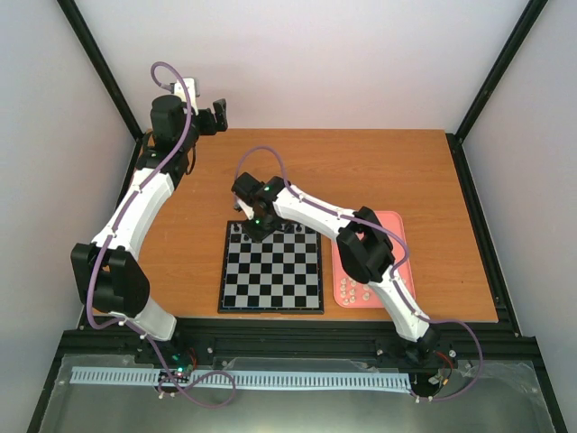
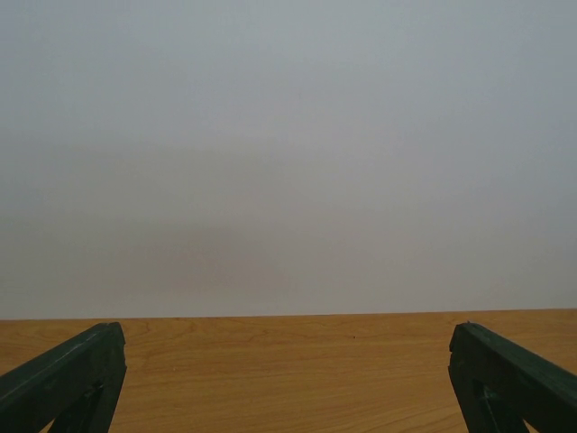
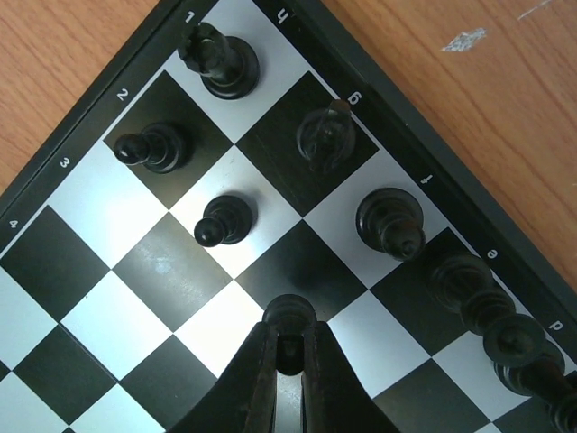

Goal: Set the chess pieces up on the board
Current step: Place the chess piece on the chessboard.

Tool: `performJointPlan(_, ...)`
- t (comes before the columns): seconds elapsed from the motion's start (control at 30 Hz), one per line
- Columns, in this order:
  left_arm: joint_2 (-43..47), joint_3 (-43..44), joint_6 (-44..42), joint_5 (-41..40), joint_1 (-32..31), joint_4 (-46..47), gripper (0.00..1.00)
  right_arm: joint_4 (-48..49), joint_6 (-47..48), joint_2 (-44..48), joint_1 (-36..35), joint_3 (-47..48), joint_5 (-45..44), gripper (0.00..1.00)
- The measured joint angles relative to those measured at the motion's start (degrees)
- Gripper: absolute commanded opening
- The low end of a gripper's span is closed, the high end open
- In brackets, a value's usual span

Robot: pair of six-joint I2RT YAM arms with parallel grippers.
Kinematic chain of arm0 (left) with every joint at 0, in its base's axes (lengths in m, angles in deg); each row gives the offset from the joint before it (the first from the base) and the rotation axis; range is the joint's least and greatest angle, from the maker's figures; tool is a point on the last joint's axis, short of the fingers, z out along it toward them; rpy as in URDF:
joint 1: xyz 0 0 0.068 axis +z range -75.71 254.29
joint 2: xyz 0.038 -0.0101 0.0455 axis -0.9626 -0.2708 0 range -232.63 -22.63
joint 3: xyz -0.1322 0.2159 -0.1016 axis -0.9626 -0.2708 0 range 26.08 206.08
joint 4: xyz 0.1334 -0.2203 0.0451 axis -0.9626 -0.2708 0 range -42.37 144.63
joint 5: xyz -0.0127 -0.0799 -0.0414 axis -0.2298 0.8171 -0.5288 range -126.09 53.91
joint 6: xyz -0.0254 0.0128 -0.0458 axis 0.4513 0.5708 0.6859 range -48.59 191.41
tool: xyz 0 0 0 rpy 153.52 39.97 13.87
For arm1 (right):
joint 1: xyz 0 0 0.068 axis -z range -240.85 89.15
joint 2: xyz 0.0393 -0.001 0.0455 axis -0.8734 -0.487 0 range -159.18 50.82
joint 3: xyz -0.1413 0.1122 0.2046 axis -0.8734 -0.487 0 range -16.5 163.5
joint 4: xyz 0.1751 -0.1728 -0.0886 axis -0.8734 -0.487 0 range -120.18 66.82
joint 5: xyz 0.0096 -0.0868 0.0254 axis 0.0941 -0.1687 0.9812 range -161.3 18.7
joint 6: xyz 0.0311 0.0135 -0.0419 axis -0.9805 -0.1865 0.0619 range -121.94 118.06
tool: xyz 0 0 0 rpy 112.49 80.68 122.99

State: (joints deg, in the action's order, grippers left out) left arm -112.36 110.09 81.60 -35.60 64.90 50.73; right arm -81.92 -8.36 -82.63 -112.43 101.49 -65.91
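Observation:
The board point(image 1: 270, 271) lies in the middle of the table, and its corner fills the right wrist view point(image 3: 90, 262). Several black chess pieces point(image 1: 293, 229) stand on its far rows. Up close I see a rook point(image 3: 221, 59), a knight point(image 3: 325, 135), a bishop point(image 3: 389, 221) and two pawns point(image 3: 153, 147) point(image 3: 224, 219). My right gripper point(image 3: 288, 341) is over the board's far left corner point(image 1: 255, 224). It is shut on a black pawn point(image 3: 290, 317) over a black square in the second row. My left gripper point(image 1: 219, 115) is open and empty, raised at the far left point(image 2: 287, 361).
A pink tray point(image 1: 403, 271) with several cream-white pieces point(image 1: 356, 290) sits right of the board, partly under my right arm. More black pieces point(image 3: 473, 289) line the board's edge row. Black frame posts stand at the table's corners.

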Motion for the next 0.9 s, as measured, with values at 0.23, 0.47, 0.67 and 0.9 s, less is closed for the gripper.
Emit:
performJointPlan(0.23, 0.0, 0.0, 0.0, 0.0, 0.0, 0.0, 1.00, -0.2, 0.0, -0.5, 0.0, 0.3, -0.3, 0.07)
performJointPlan(0.47, 0.0, 0.0, 0.0, 0.0, 0.0, 0.0, 1.00, -0.2, 0.0, -0.8, 0.0, 0.4, -0.5, 0.07)
performJointPlan(0.67, 0.0, 0.0, 0.0, 0.0, 0.0, 0.0, 1.00, 0.1, 0.0, -0.9, 0.0, 0.6, -0.6, 0.07)
performJointPlan(0.9, 0.0, 0.0, 0.0, 0.0, 0.0, 0.0, 1.00, 0.5, -0.1, -2.0, 0.0, 1.4, -0.6, 0.07)
